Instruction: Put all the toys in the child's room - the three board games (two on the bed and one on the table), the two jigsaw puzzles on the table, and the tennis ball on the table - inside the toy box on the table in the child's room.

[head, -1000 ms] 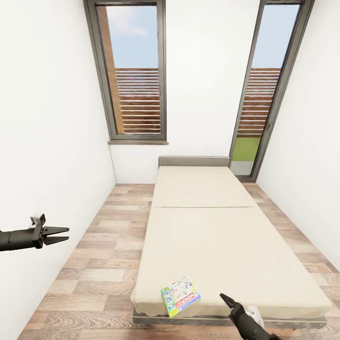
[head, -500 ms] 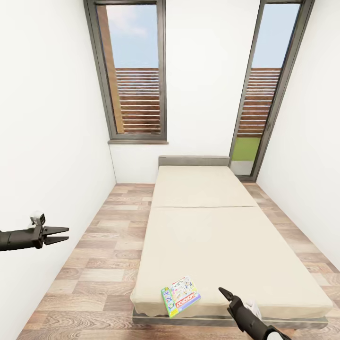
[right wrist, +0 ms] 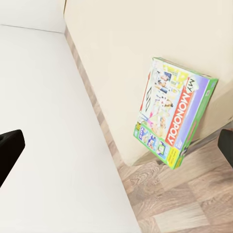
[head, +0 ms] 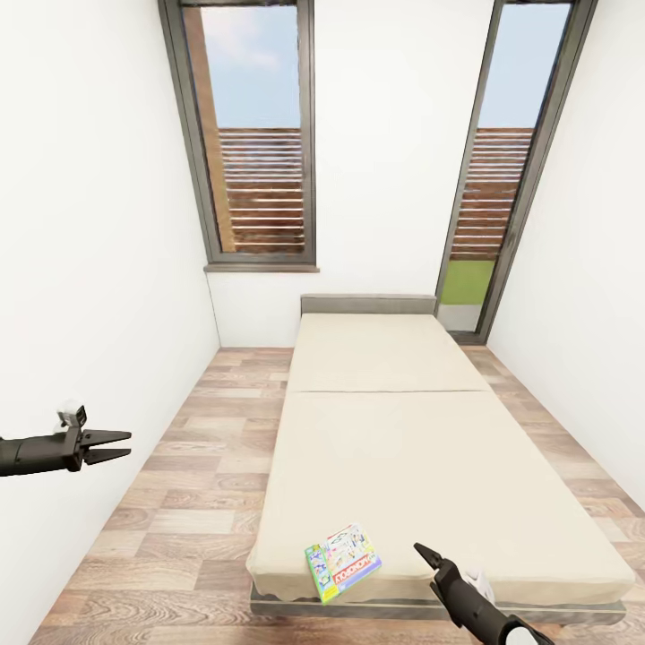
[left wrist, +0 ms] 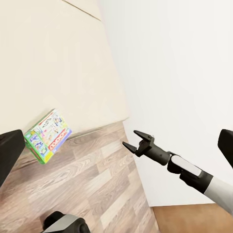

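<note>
Both pincers open and empty, left pincer (head: pixel 115 445), right pincer (head: pixel 425 556), apparently one board game (head: pixel 342 562), bed (head: pixel 421 448).

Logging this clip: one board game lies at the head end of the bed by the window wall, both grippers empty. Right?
Not quite. The board game lies at the foot end of the bed, at the near corner by the right gripper, as the head view shows. The left gripper and the right one are indeed empty.

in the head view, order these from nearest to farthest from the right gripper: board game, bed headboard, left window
1. board game: at the bed's foot corner, just to the robot's left of the right gripper.
2. bed headboard: at the bed's far end, against the back wall.
3. left window: in the back wall, above and left of the headboard.
</note>
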Robot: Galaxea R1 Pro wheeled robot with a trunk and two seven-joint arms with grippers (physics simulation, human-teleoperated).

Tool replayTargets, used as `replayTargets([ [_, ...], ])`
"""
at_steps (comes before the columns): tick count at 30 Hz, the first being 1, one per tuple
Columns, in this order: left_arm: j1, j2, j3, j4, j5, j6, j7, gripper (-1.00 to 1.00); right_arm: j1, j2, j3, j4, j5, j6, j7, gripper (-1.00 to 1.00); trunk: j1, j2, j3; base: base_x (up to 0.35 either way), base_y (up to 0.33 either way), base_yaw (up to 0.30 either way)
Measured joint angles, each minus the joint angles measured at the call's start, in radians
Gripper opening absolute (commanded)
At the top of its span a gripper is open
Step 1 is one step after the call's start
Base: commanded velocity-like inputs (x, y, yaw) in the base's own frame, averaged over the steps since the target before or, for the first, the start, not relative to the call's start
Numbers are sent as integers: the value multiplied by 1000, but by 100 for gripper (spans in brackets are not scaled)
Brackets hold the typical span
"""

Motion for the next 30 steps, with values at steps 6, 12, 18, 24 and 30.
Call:
replayTargets([
  [6, 0, -2, -1, 0, 0, 0, 0, 100, 0, -2, 0, -5, -2, 20, -1, 100, 23, -42, -19, 0, 0, 0],
  [12, 0, -1, 0, 0, 1, 0, 0, 100, 0, -1, -1, -9, 2, 44, 0, 100, 46, -84, -38, 0, 0, 0],
  [18, 0, -1, 0, 0, 2, 0, 0, 100, 0, -1, -1, -11, 1, 53, 1, 100, 69, -126, -57, 0, 0, 0],
  [24, 0, -1, 0, 0, 2, 0, 0, 100, 0, -1, -2, -12, -2, 55, 2, 100, 92, -168, -75, 0, 0, 0],
  [30, 0, -1, 0, 0, 1, 0, 0, 100, 0, 1, -3, -12, -4, 54, 18, 100, 115, -210, -94, 0, 0, 0],
])
